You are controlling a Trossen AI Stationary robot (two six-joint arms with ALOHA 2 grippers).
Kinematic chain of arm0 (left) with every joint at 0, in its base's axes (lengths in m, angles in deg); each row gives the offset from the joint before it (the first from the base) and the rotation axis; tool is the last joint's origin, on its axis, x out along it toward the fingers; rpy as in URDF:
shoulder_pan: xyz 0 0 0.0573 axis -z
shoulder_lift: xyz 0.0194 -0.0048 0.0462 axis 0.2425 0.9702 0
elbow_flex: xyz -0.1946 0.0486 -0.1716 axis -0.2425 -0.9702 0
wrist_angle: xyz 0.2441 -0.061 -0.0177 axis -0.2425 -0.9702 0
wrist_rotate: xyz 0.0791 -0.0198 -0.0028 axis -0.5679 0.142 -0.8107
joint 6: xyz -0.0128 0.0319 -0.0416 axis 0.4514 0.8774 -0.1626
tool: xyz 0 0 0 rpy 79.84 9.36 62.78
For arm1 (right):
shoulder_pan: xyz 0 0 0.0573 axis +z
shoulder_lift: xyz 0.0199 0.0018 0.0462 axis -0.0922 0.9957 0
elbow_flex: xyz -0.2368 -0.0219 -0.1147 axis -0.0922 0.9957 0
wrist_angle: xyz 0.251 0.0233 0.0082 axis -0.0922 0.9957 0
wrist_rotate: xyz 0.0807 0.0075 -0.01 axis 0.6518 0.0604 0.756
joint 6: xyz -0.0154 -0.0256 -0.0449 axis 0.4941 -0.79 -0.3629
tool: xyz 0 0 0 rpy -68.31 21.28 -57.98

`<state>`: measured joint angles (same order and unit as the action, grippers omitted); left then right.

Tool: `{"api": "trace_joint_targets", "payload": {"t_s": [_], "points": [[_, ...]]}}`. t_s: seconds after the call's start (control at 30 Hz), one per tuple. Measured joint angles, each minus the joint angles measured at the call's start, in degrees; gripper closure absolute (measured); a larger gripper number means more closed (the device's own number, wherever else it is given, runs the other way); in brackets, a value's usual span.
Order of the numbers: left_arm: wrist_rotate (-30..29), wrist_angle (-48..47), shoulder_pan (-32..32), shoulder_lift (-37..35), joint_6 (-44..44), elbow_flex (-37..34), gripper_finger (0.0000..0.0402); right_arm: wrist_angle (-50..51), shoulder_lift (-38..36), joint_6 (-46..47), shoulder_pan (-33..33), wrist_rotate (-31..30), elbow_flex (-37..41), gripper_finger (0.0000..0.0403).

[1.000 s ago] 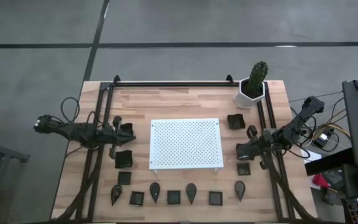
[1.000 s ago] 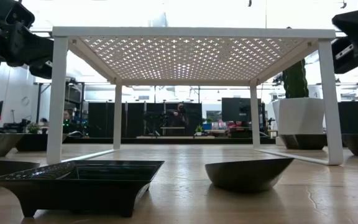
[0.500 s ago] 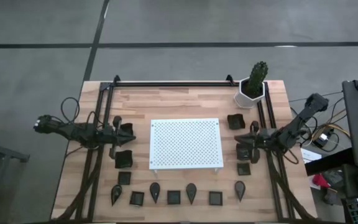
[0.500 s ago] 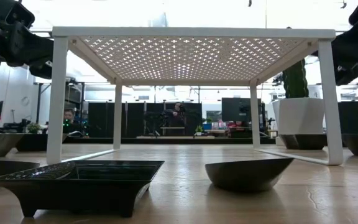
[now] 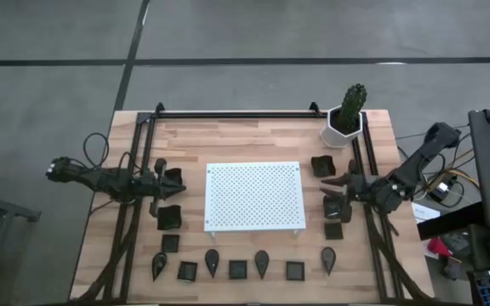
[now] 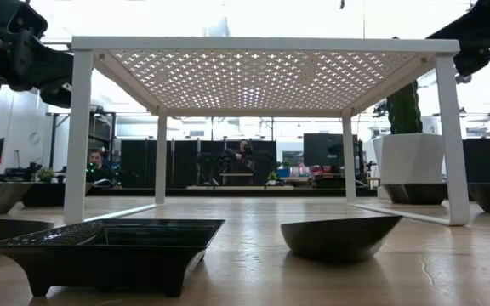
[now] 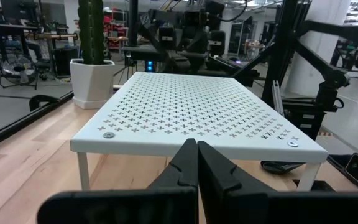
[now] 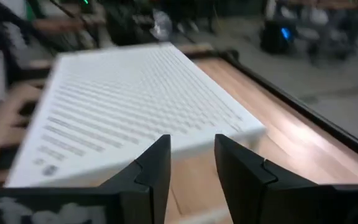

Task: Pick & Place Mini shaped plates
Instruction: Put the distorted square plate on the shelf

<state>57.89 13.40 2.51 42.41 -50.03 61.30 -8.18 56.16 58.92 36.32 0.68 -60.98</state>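
Note:
Several mini shaped plates, small black square and teardrop dishes, rest flat on the wooden table. A row (image 5: 238, 269) lies along the near edge, others (image 5: 169, 218) are left of the white perforated board (image 5: 255, 197), and more (image 5: 321, 165) are to its right. Two of them, a square one (image 6: 109, 246) and a rounded one (image 6: 340, 234), fill the low view's foreground. My left gripper (image 7: 197, 155) is shut and level, left of the board (image 5: 177, 181). My right gripper (image 8: 191, 158) is open, raised beside the board's right edge (image 5: 337, 191), above a square plate (image 5: 334, 229).
A white hexagonal pot with a cactus (image 5: 345, 121) stands at the far right corner. Black frame rails (image 5: 139, 170) run along the table's left, right and far sides. The board stands on four legs (image 6: 79, 136), with bare wood under and around it.
My right gripper has moved a little, level, over the right-hand plates, rolled and tipped at the wrist, and opened its fingers; it holds nothing. The plates lie where they were.

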Motion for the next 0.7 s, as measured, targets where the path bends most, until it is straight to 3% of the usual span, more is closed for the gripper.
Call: {"api": "trace_joint_targets", "payload": {"t_s": [0.17, 0.33, 0.7], "points": [[0.0, 0.1, 0.0, 0.0, 0.0, 0.0, 0.0401, 20.7, 6.3, 14.2, -2.1, 0.0, -6.9, 0.0289], [0.0, 0.1, 0.0, 0.0, 0.0, 0.0, 0.0401, 27.0, 12.6, 17.1, -4.7, 3.9, -10.1, 0.0298], [0.0, 0.1, 0.0, 0.0, 0.0, 0.0, 0.0401, 30.2, 24.3, 18.9, -9.1, 33.2, -19.3, 0.0299]]}}
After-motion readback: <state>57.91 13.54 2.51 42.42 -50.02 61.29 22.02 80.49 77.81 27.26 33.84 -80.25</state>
